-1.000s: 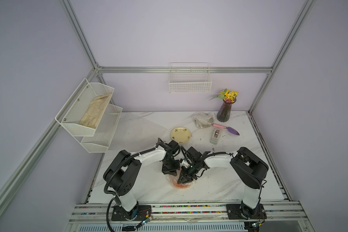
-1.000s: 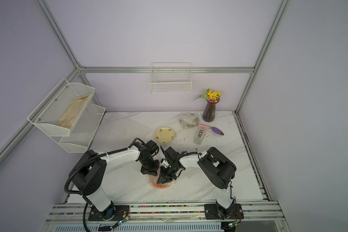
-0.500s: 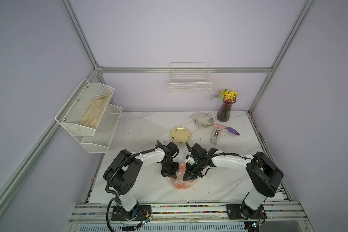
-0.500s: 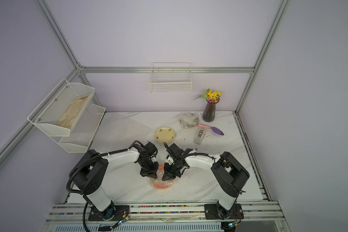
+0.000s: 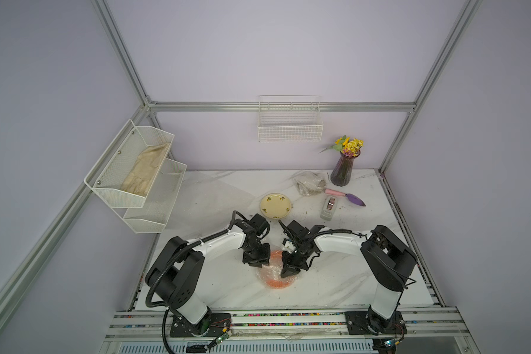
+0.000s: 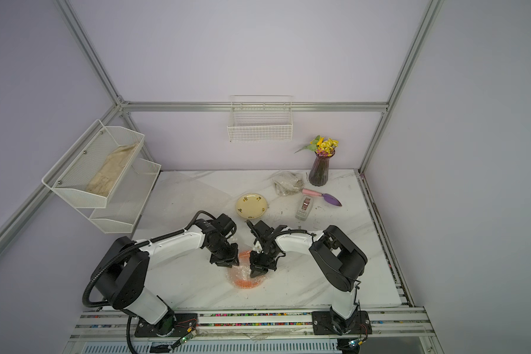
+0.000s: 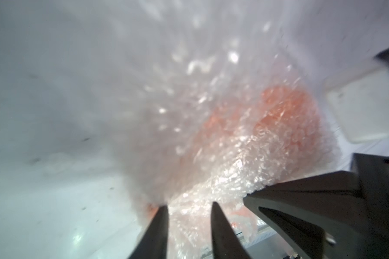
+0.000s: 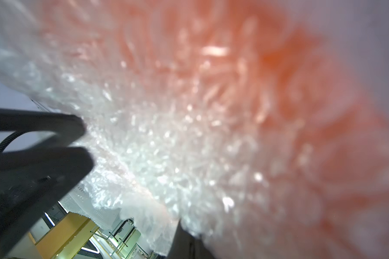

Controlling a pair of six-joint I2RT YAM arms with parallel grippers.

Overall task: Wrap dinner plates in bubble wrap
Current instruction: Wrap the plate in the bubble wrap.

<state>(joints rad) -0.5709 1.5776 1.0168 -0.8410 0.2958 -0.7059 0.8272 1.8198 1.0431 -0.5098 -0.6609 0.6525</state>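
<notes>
Currently the orange plate (image 5: pixel 275 284) sits flat near the front edge of the tabletop (image 5: pixel 334 275), about mid-width. Bubble wrap (image 5: pixel 269 272) is bunched over it, and the orange rim shows through on the front side. Both arms reach in over it, one from each side.

Left claw (image 5: pixel 256 261) points down over the plate's far-left rim. Its wrist view shows the fingers (image 7: pixel 160 224) a narrow gap apart, wrap lying just past the tips, nothing clamped that I can see.

Right claw (image 5: pixel 288 272) is on the plate's right side, closed tight. In its wrist view a fold of wrap runs into the tip, so it reads as pinched.

Pale plate (image 5: pixel 275 206) with small dark marks lies bare mid-tabletop, behind the arms. Flat clear sheet (image 5: pixel 209 196) covers the far-left area. Crinkled wrapped bundle (image 5: pixel 308 183) lies near the far-right corner, just beside the vase (image 5: pixel 342 170). Tape dispenser (image 5: pixel 328 208) stands right of the pale plate.
</notes>
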